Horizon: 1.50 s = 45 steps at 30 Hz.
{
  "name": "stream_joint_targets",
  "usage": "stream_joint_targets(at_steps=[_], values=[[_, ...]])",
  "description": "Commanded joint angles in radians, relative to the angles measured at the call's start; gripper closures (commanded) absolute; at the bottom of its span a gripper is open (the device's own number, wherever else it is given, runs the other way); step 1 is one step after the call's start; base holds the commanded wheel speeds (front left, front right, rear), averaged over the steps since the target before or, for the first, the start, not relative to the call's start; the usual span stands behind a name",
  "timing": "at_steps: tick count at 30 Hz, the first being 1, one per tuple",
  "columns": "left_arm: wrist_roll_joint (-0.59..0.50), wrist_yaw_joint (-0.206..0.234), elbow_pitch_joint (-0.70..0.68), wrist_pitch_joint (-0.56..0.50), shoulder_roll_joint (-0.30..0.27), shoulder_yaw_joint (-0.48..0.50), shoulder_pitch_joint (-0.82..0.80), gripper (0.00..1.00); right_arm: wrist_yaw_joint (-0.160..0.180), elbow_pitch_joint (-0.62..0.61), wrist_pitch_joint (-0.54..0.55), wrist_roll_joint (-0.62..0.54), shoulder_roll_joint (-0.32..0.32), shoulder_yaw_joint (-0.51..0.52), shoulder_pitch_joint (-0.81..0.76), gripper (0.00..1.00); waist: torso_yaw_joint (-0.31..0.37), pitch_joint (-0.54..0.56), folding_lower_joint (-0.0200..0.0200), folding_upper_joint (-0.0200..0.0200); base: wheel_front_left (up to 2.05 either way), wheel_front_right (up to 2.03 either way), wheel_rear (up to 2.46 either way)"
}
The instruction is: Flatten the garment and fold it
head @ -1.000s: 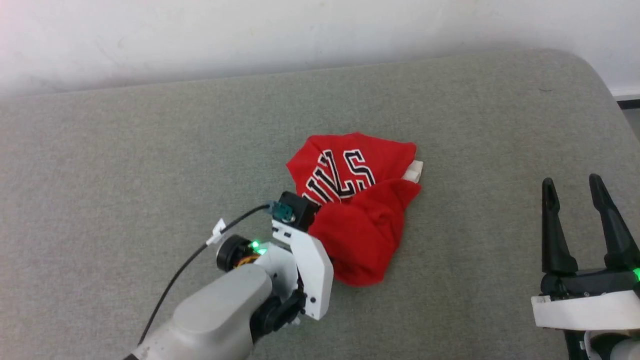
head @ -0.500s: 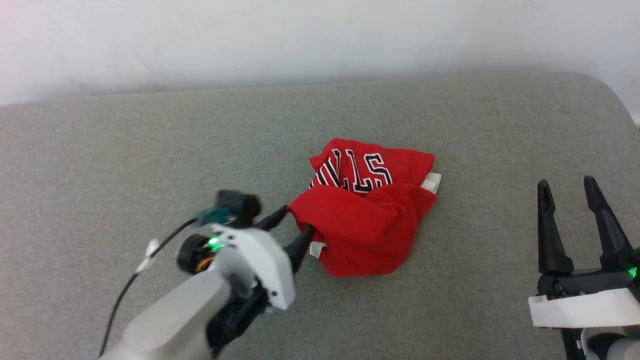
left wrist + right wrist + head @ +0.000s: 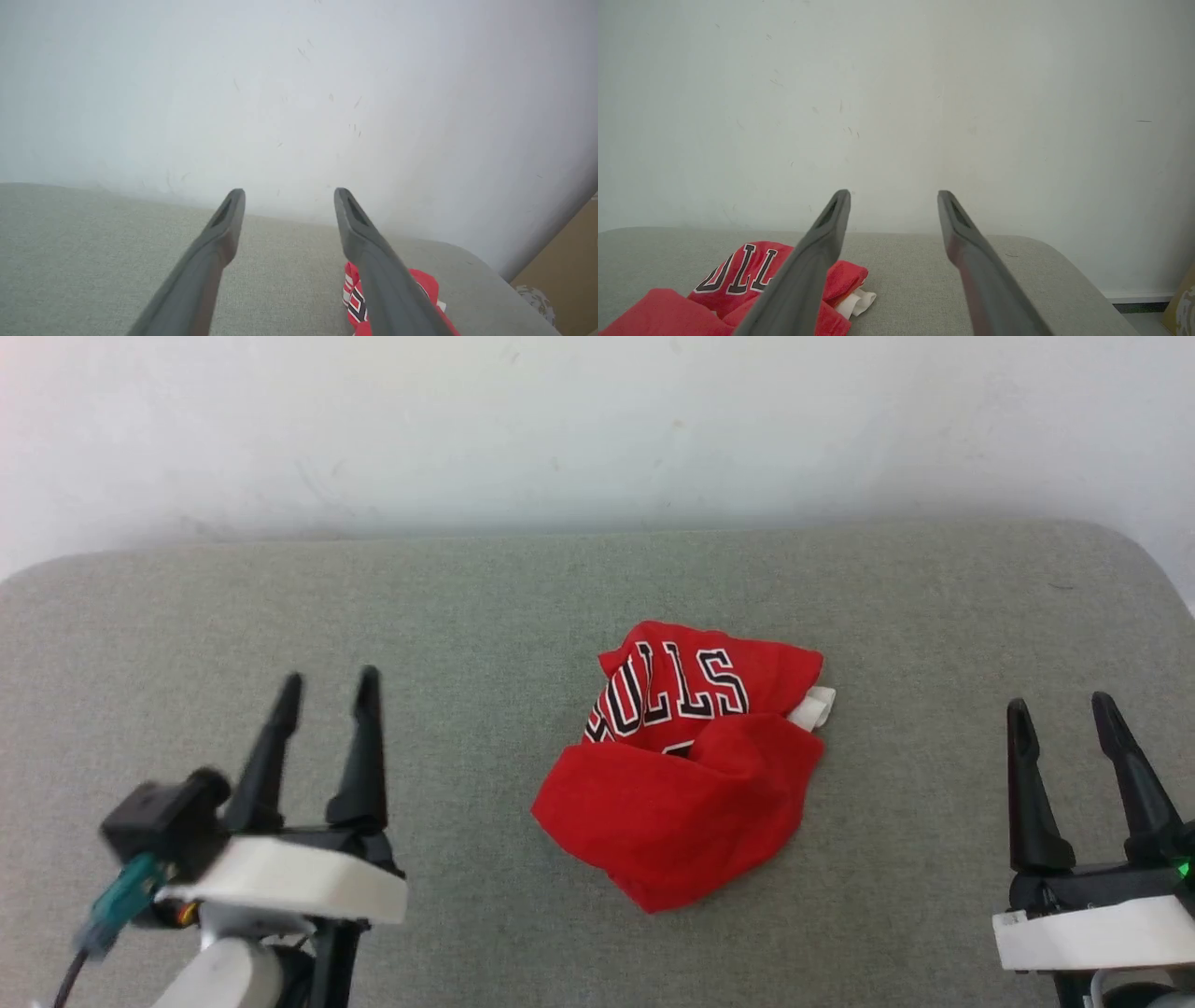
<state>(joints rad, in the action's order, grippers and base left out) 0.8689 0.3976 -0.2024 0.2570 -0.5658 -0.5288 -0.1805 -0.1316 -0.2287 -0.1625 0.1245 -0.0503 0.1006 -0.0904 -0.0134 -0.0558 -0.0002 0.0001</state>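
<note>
Loosely rumpled garment [image 3: 674, 803], nubby upholstery [image 3: 373, 607]

Our left gripper [image 3: 331, 677] has two long, tapering dark fingers [image 3: 359, 756] on a rounded white housing [image 3: 289, 887]. Just to its left we see a black camera block [image 3: 154, 817] with a teal plug [image 3: 121, 896] and a black cable [image 3: 67, 985] below it. Our right gripper [image 3: 1060, 703] is built alike, with a black base [image 3: 1083, 873] over a white casing [image 3: 1092, 933] and a small green light [image 3: 1186, 870] at its right edge.
</note>
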Motion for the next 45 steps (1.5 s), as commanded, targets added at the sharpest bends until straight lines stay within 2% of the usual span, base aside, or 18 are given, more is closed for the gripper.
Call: stream_joint_targets(at_steps=[1,5,9,11,14,17,24,30,33,35,40,45], values=[[-0.116,0.004,-0.052,0.004,0.060,0.097,0.079,0.00,0.001,-0.003,0.002,0.010,0.000,0.006,-0.015,0.00,0.008,0.003,0.0002,-0.0001,0.00,0.00,0.00],[-0.336,-0.013,-0.121,0.004,0.165,0.245,0.216,0.00,0.001,0.008,0.002,0.018,0.000,0.012,-0.035,0.00,0.022,0.008,0.0002,-0.0001,0.00,0.00,0.00],[-0.510,-0.057,-0.156,0.005,0.255,0.317,0.326,0.00,0.001,0.028,-0.002,0.032,0.000,0.019,-0.066,0.00,0.031,0.016,0.0002,-0.0001,0.00,0.00,0.00],[-0.545,-0.070,-0.153,0.005,0.270,0.324,0.351,0.00,0.001,0.033,-0.003,0.035,0.000,0.021,-0.074,0.00,0.032,0.017,0.0002,-0.0001,0.00,0.00,0.00],[-0.585,-0.112,-0.149,0.005,0.333,0.357,0.394,0.00,0.001,0.043,-0.008,0.039,0.000,0.026,-0.091,0.00,0.031,0.018,0.0002,-0.0001,0.00,0.00,0.00],[-0.618,-0.164,-0.140,0.005,0.370,0.388,0.402,0.00,0.001,0.048,-0.009,0.037,0.000,0.034,-0.087,0.00,0.024,0.010,0.0002,-0.0001,0.00,0.00,0.00],[-0.666,-0.266,-0.130,0.005,0.437,0.447,0.370,0.00,0.001,0.028,0.062,0.039,0.000,0.020,0.021,0.00,0.001,-0.036,0.0002,-0.0001,0.00,0.00,0.00],[-0.681,-0.333,-0.125,0.005,0.479,0.474,0.322,0.00,0.001,0.019,0.231,0.022,0.000,0.011,0.200,0.00,-0.022,-0.120,0.0002,-0.0001,0.00,0.00,0.00],[-0.687,-0.362,-0.116,0.005,0.492,0.479,0.296,0.00,0.001,0.054,0.355,-0.005,0.000,0.009,0.292,0.00,-0.033,-0.170,0.0002,-0.0001,0.00,0.00,0.00],[-0.691,-0.379,-0.112,0.005,0.499,0.481,0.277,0.00,0.001,0.090,0.453,-0.033,-0.018,-0.006,0.346,0.00,-0.042,-0.202,0.0002,-0.0001,0.00,0.00,0.00],[-0.692,-0.412,-0.100,0.005,0.509,0.490,0.230,0.00,0.001,0.188,0.684,-0.015,-0.052,-0.002,0.449,0.00,-0.063,-0.272,0.0002,-0.0001,0.00,0.00,0.00],[-0.687,-0.434,-0.087,0.005,0.514,0.484,0.184,0.00,0.001,0.245,0.790,0.000,-0.106,-0.028,0.503,0.00,-0.096,-0.326,0.0002,-0.0001,0.00,0.00,0.00]])
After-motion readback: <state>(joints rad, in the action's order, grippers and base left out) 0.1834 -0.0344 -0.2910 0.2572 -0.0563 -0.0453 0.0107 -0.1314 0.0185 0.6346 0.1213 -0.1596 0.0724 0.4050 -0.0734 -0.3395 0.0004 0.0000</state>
